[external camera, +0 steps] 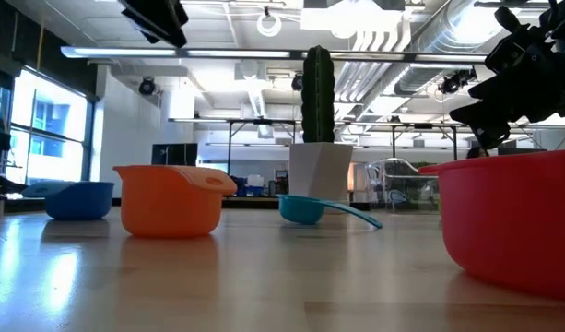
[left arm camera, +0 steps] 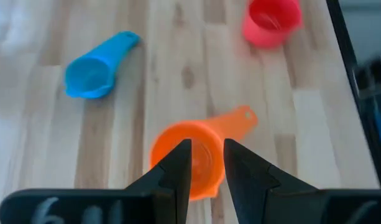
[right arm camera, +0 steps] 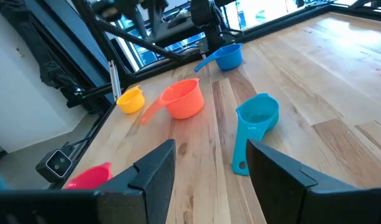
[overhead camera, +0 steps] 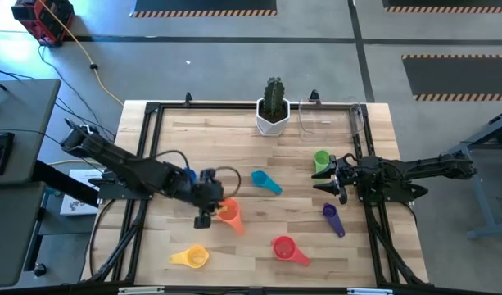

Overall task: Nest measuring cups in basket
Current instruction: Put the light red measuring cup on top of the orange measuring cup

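One gripper, the left gripper (left arm camera: 207,165), is hanging slightly open over the orange cup (left arm camera: 189,158); it should pinch the rim squarely.

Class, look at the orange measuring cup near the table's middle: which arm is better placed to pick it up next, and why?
Left. The left tool hovers right over the orange cup, fingers open. The right tool is across the table, beside the green cup.

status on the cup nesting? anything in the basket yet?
Nothing done: the clear basket looks empty. In hand: left gripper hangs open over the orange cup, not gripping. Right gripper waits open beside the green cup. Teal, blue, purple, red and yellow cups lie loose.
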`<action>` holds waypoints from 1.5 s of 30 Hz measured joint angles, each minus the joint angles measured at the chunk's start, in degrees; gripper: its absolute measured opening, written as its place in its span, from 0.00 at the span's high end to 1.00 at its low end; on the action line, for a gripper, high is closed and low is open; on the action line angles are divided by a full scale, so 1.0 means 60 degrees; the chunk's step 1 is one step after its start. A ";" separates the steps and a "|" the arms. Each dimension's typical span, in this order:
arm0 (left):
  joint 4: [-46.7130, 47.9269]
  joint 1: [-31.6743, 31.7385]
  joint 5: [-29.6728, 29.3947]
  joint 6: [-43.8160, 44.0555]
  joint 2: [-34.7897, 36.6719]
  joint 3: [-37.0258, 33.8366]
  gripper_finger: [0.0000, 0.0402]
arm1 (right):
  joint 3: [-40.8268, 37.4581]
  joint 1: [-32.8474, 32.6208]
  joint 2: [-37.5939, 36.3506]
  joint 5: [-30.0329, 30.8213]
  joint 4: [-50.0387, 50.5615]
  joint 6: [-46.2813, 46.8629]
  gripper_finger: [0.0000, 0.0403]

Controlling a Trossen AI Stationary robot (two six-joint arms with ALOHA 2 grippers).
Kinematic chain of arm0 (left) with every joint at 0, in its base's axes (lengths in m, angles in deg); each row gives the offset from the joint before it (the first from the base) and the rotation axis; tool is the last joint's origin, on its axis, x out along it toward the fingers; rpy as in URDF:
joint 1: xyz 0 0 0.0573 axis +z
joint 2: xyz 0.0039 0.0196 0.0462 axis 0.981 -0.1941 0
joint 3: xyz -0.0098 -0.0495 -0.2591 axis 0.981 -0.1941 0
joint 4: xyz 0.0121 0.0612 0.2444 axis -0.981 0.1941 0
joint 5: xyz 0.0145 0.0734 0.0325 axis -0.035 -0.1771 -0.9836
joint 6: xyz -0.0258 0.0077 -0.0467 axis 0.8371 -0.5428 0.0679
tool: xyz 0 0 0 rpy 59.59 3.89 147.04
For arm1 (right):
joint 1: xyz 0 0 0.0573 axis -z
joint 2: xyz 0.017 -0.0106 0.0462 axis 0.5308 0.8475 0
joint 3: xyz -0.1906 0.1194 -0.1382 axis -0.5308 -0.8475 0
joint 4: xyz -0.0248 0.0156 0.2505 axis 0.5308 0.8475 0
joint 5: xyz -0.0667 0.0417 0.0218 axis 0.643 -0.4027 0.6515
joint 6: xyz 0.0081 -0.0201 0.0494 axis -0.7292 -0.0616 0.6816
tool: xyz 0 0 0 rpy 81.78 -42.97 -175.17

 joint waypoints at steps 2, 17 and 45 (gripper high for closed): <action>0.0011 0.0189 -0.0103 0.0528 0.0206 0.0000 0.79 | 0.0000 0.0000 0.0000 0.0002 -0.0001 -0.0003 0.53; -0.0012 0.1731 -0.0163 0.2670 0.0721 0.0000 0.79 | 0.0000 -0.0001 0.0000 0.0002 -0.0008 0.2307 0.53; -0.0273 0.3023 0.0032 0.2822 0.0777 -0.0007 0.79 | 0.1537 -0.0002 0.0013 0.1857 -0.1753 0.2755 0.53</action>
